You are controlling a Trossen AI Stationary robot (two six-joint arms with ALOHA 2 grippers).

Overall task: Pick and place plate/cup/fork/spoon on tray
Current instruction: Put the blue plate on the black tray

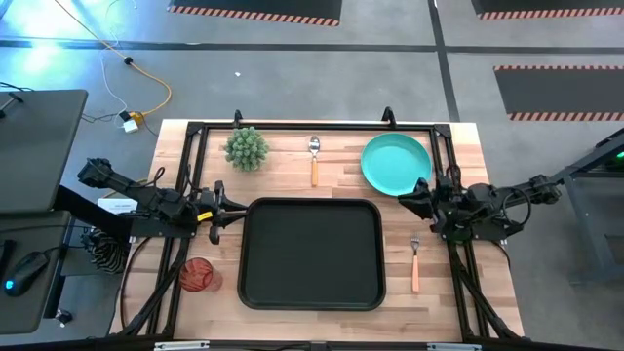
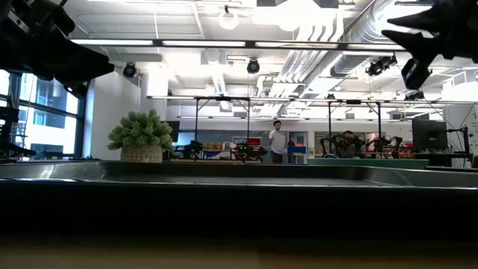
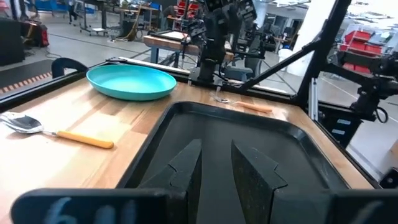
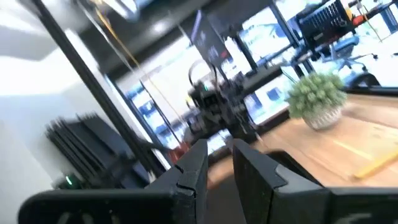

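The black tray (image 1: 312, 253) lies in the table's middle, toward the near edge. The teal plate (image 1: 396, 162) lies flat at the far right, and the spoon (image 1: 314, 156) lies beyond the tray's far rim. The fork (image 1: 415, 265) lies right of the tray. The red-orange cup (image 1: 198, 276) stands left of the tray, near the front. My left gripper (image 1: 216, 213) hovers at the tray's left rim, open and empty, its fingers pointing across the tray (image 3: 216, 163). My right gripper (image 1: 405, 200) hangs raised beside the plate's near edge, open and empty (image 4: 221, 165).
A spiky green plant (image 1: 247, 148) in a pot stands at the far left of the table. A black frame runs along the table's edges (image 1: 312, 125). Bare wood shows between the tray and the far edge. A person stands far off in the room (image 2: 278, 140).
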